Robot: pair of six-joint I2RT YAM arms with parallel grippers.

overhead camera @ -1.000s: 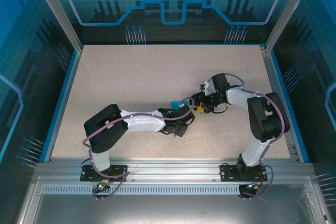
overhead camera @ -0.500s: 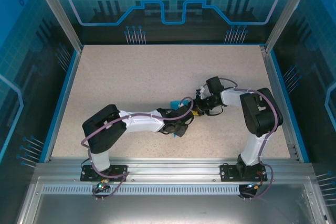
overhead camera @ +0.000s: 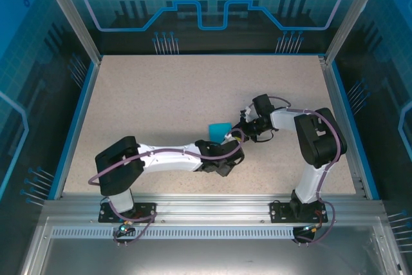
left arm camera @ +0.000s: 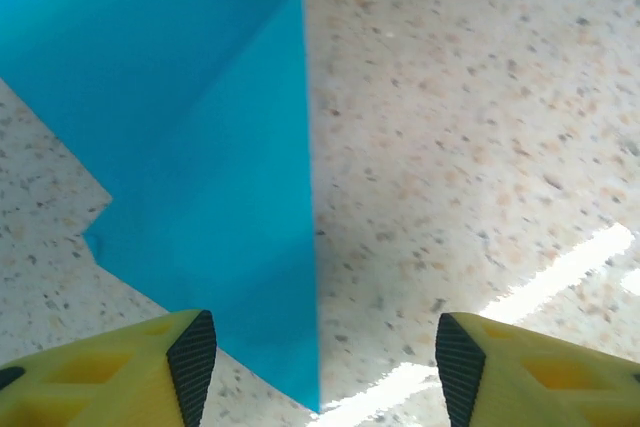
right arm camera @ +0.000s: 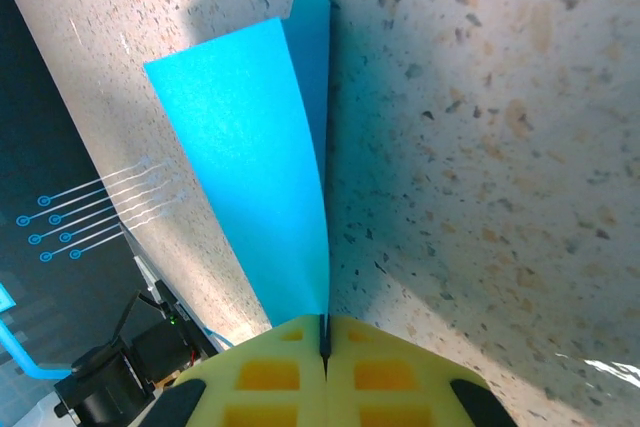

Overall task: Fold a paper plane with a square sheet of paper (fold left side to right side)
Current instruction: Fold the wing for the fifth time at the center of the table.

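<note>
The square sheet of paper (overhead camera: pixel 220 129) is bright cyan, folded into a smaller pointed shape, and lies mid-table. In the right wrist view the paper (right arm camera: pixel 250 167) rises as a curved flap, its near edge pinched in my right gripper (right arm camera: pixel 325 335), which is shut on it. From the top, the right gripper (overhead camera: pixel 237 134) sits at the paper's right edge. My left gripper (left arm camera: pixel 325 372) is open just short of the paper (left arm camera: pixel 200 147), whose lower pointed corner reaches between its fingers without touching them. The left gripper (overhead camera: pixel 223 151) is below the paper in the top view.
The speckled beige tabletop (overhead camera: pixel 161 94) has a blue rim (overhead camera: pixel 77 120) and transparent walls on three sides. A metal rail (overhead camera: pixel 212 214) carries both arm bases at the near edge. The right arm's elbow (overhead camera: pixel 318 136) stands to the right of the paper.
The left arm drew back toward the near side, uncovering the paper, and its jaws opened wider. The right gripper moved in and shut on the paper's edge.
</note>
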